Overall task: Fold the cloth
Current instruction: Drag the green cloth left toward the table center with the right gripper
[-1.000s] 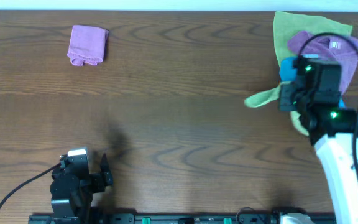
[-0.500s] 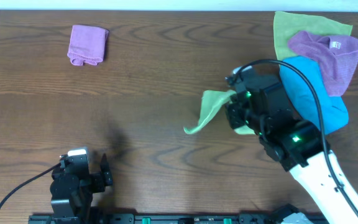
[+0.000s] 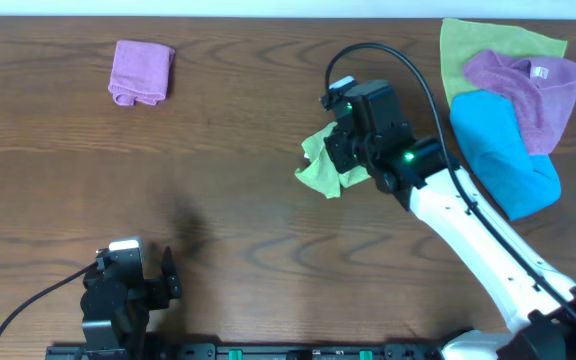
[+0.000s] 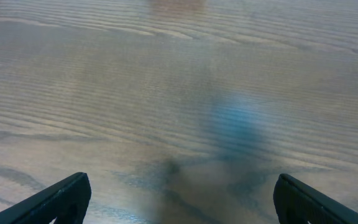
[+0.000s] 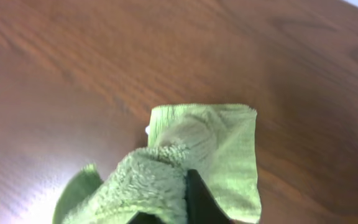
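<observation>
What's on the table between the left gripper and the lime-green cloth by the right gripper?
Nothing: the overhead view shows only bare wood tabletop between the left gripper and the lime-green cloth.

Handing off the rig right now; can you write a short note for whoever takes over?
Left end effector: open, empty, above the table at near-left.
Right end effector: shut on the green cloth, bunched up mid-table.
Done: cloth is clear of the pile at far right.
Left: spread it flat, then fold; no fold made yet.
</observation>
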`<state>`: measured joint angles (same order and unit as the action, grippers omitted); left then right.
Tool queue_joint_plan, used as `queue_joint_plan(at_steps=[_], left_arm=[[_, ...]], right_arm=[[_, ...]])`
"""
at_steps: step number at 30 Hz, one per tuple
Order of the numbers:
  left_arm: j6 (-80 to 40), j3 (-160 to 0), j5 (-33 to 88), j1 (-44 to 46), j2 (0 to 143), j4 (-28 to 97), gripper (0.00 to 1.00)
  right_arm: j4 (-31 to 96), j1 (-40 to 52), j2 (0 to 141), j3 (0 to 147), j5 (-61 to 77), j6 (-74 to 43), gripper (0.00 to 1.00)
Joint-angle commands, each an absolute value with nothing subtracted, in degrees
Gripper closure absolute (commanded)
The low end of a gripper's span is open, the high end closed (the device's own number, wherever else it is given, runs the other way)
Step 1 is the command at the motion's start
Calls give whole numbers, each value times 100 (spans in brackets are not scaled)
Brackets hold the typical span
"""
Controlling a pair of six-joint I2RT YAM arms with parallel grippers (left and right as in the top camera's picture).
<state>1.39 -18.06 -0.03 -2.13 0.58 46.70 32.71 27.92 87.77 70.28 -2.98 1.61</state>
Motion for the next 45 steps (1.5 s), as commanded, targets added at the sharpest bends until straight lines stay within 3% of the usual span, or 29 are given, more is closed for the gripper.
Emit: queue_joint_plan(at_steps=[1,5,7,9,11,13,20,25,36,45], left_arm=[[174,-1772,-56,-180,25,4678,5],[174,-1772,-56,-180,25,4678,5],[174,-1772,-56,-180,25,4678,5],[174,-1769,-56,-180,25,4678,5],[174,-1772,-56,-180,25,4678,5],[174,-1772,-56,-180,25,4678,5],[174,-1772,-56,-180,25,4678,5],[174,-1772,-60,-180,25,4674,5],[174,-1772,-58,-180,25,4674,5],[174,-1769,-43,-180,25,4676,5]], right_arm=[[3675,2891,8678,7264,-458,244,89],[4499,2897,8678,7264,-403,246,89],[4921,2906,8678,7264,-333,250,79],[5341,2912,8678,7264,-318,248,57],[5745,2912,8678,7264,-325,242,28],[5986,2912,8678,7264,-327,178,15],[6108,2912,8517,7264,-375,-78,11],[6090,2919,8466,7253,403,95,11],[4737,3124,8748,6383,1507,102,10],[4110,3924,9500,6239,1754,242,13]])
